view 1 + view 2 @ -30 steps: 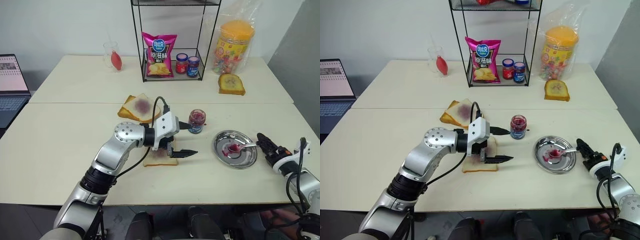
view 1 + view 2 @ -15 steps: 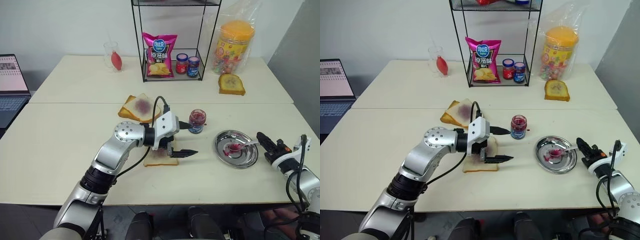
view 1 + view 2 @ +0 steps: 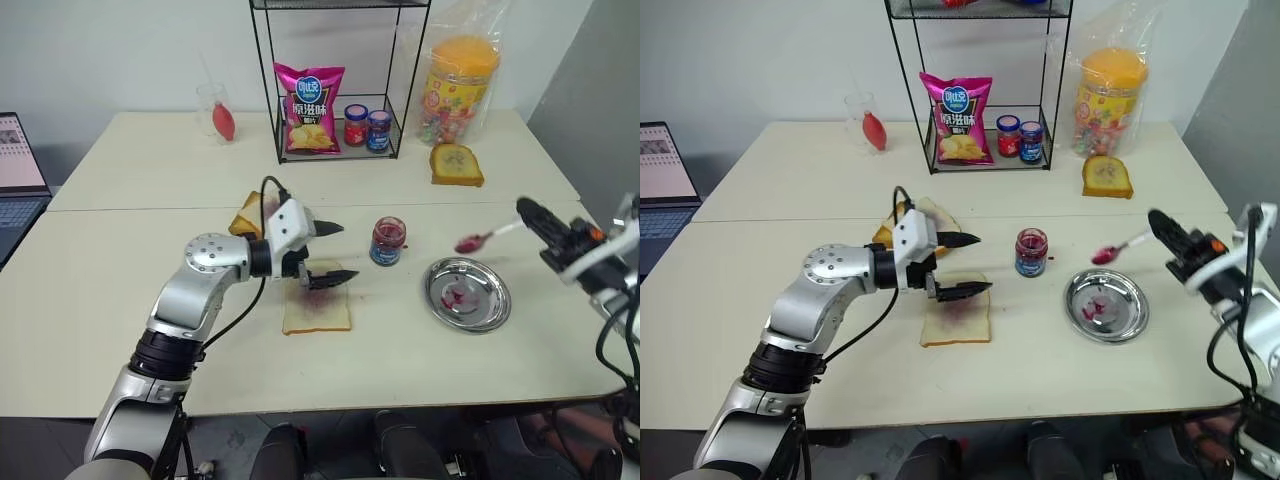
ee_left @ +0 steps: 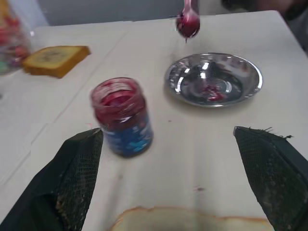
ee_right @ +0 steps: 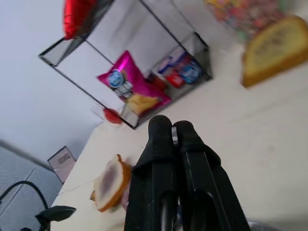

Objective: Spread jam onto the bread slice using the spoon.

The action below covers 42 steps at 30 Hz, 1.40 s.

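The bread slice (image 3: 317, 310) lies flat on the near table with a purple jam smear in its middle. My left gripper (image 3: 350, 250) hovers open just above its far edge, pointing toward the jam (image 3: 386, 241), an open glass jar with a blue label. My right gripper (image 3: 530, 212) is raised at the right and shut on the handle of the spoon (image 3: 485, 237). The spoon's jam-coated bowl hangs in the air above and behind the steel plate (image 3: 500, 300). In the left wrist view, the jar (image 4: 122, 115) and spoon bowl (image 4: 188, 21) show between my open fingers.
A stacked pair of bread slices (image 3: 250, 212) lies behind my left gripper. A wire rack holds a chips bag (image 3: 308, 95) and two lidded jars (image 3: 365, 125). Toast with yellow spread (image 3: 456, 165), a candy jar (image 3: 460, 85), a glass (image 3: 218, 112) and a laptop (image 3: 15, 170) stand around.
My right gripper shut on the spoon's handle and lifted the spoon up off the steel plate. My left gripper drew back to the left, from the bread's right side to its far edge.
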{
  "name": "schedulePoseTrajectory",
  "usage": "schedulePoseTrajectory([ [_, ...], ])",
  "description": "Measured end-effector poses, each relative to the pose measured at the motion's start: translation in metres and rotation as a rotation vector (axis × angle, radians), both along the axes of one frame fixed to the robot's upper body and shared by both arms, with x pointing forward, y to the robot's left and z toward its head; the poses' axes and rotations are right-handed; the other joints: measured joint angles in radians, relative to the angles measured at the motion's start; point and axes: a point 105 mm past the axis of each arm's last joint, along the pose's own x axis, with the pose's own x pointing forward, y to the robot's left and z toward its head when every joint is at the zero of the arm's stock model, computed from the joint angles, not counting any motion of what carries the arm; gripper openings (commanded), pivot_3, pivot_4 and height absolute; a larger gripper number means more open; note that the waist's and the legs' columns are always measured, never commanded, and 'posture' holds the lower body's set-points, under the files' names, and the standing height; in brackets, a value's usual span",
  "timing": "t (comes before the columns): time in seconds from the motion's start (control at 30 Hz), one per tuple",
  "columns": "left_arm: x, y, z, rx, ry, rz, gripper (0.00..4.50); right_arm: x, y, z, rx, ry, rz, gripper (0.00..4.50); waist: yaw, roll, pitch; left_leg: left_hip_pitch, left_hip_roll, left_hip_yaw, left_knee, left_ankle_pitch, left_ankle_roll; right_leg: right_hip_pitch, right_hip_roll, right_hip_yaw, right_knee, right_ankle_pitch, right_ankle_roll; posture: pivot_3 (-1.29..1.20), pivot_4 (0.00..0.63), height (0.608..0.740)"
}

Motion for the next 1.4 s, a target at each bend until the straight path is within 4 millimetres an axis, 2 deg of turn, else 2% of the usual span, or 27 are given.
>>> schedulePoseTrajectory([
  [0.07, 0.003, 0.003, -0.001, -0.012, 0.004, 0.026, 4.50, 0.009, 0.017, 0.004, -0.057, -0.006, 0.028, 0.03, 0.001, 0.000, 0.000, -0.002, 0.000, -0.001, -0.001, 0.000, 0.000, -0.001, 0.000, -0.001, -0.001, 0.000, 0.000, 0.00, 0.150, 0.740],
  [0.13, 0.005, 0.005, -0.002, -0.029, 0.010, 0.051, 4.50, 0.019, 0.028, 0.003, -0.107, 0.000, 0.038, 0.03, 0.003, 0.000, 0.000, -0.006, 0.000, -0.001, -0.001, 0.000, 0.000, -0.004, 0.000, -0.001, -0.002, 0.000, 0.000, 0.00, 0.150, 0.740],
  [0.23, 0.006, 0.003, -0.003, -0.054, 0.014, 0.069, 4.50, 0.035, 0.043, 0.012, -0.128, -0.025, 0.048, 0.03, 0.006, 0.000, 0.000, -0.012, 0.000, -0.001, -0.001, 0.000, 0.000, -0.010, -0.001, -0.001, -0.002, 0.001, 0.001, 0.00, 0.150, 0.740],
  [0.3, 0.007, 0.003, -0.004, -0.060, 0.016, 0.077, 4.50, 0.041, 0.048, 0.018, -0.146, -0.045, 0.055, 0.03, 0.008, 0.000, 0.000, -0.014, 0.000, -0.001, -0.001, 0.000, 0.000, -0.012, -0.001, -0.002, -0.002, 0.001, 0.001, 0.00, 0.150, 0.740],
  [0.43, 0.007, 0.005, -0.005, -0.067, 0.016, 0.100, 4.50, 0.046, 0.055, 0.014, -0.192, -0.044, 0.071, 0.03, 0.014, 0.000, 0.000, -0.015, 0.000, -0.002, -0.001, 0.000, 0.000, -0.013, -0.001, -0.003, -0.002, 0.001, 0.001, 0.00, 0.150, 0.740],
  [0.67, 0.004, 0.005, -0.006, -0.071, 0.008, 0.109, 4.50, 0.047, 0.067, 0.005, -0.277, -0.047, 0.127, 0.03, 0.023, 0.000, 0.000, -0.015, 0.000, -0.001, 0.000, 0.000, 0.000, -0.013, -0.001, -0.003, -0.001, 0.001, 0.001, 0.00, 0.150, 0.740],
  [0.93, 0.005, 0.005, -0.006, -0.073, 0.009, 0.117, 4.50, 0.048, 0.094, -0.008, -0.579, -0.156, 0.171, 0.03, 0.024, 0.000, 0.000, -0.014, 0.000, -0.002, 0.000, 0.000, 0.000, -0.013, 0.000, -0.003, 0.000, 0.001, 0.001, 0.00, 0.150, 0.740],
  [1.07, 0.005, 0.004, -0.006, -0.073, 0.009, 0.115, 4.50, 0.050, 0.102, -0.013, -0.703, -0.220, 0.167, 0.03, 0.025, 0.000, 0.000, -0.014, 0.000, -0.002, 0.001, 0.000, 0.000, -0.013, -0.001, -0.003, 0.000, 0.001, 0.001, 0.00, 0.150, 0.740],
  [1.17, 0.004, 0.004, -0.006, -0.074, 0.008, 0.113, 4.50, 0.052, 0.106, -0.025, -0.793, -0.233, 0.176, 0.03, 0.026, 0.000, 0.000, -0.014, 0.000, -0.002, 0.001, 0.000, 0.000, -0.013, -0.001, -0.003, 0.001, 0.001, 0.001, 0.00, 0.150, 0.740],
  [1.3, 0.004, 0.003, -0.006, -0.077, 0.008, 0.111, 4.50, 0.054, 0.108, -0.039, -0.855, -0.210, 0.184, 0.03, 0.026, 0.000, 0.000, -0.014, 0.000, -0.002, 0.002, 0.000, 0.000, -0.013, 0.000, -0.003, 0.001, 0.001, 0.001, 0.00, 0.150, 0.740],
  [1.4, 0.004, 0.002, -0.006, -0.078, 0.008, 0.110, 4.50, 0.055, 0.111, -0.040, -0.844, -0.215, 0.185, 0.03, 0.026, 0.000, 0.000, -0.013, 0.000, -0.002, 0.002, 0.000, 0.000, -0.012, 0.000, -0.003, 0.002, 0.001, 0.001, 0.00, 0.150, 0.740],
])
